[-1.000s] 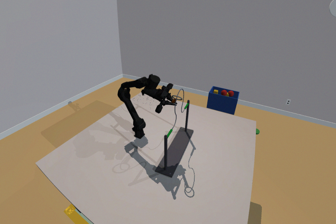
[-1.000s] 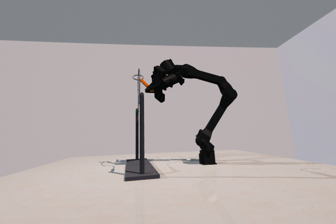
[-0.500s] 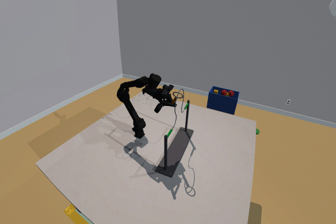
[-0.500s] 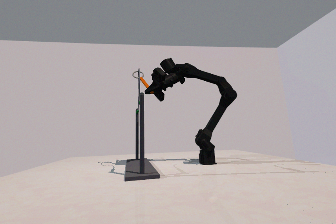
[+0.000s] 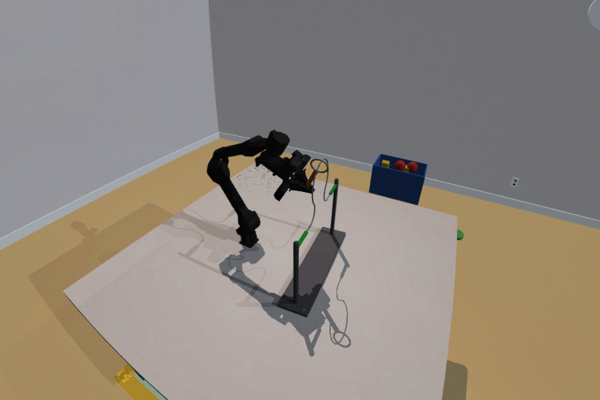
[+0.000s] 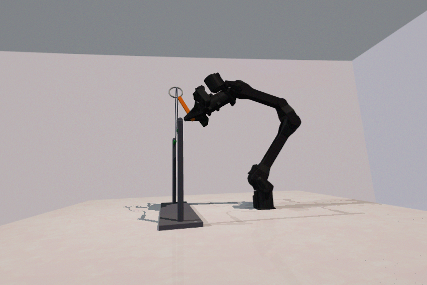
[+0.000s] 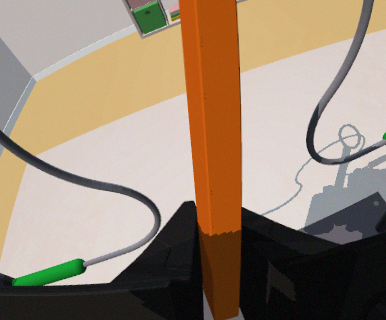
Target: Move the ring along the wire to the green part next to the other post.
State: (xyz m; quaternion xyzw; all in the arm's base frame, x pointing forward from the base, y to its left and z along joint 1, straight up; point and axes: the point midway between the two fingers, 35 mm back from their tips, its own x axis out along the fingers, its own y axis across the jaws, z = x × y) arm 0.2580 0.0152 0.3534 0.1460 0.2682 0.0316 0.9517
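Note:
My gripper (image 5: 311,188) (image 6: 188,118) (image 7: 202,210) is shut on the lower end of the orange handle (image 5: 310,178) (image 6: 183,104) (image 7: 215,125), which slants up to the ring. The ring (image 5: 310,166) (image 6: 168,92) is near the top of the grey wire (image 5: 314,209) (image 6: 176,113) (image 7: 70,177), well above both posts. It appears to be around the wire; whether they touch I cannot tell. The ring is out of the wrist view. One green part (image 5: 303,238) is by the near post (image 5: 296,272), the other green part (image 5: 333,189) by the far post (image 5: 334,214).
The posts stand on a dark base plate (image 5: 315,260) (image 6: 172,211) on the pale table top (image 5: 397,288). In the wrist view, wire bends show on both sides of the handle, above the fingers. A blue bin (image 5: 397,185) with balls and blocks stands beyond the table.

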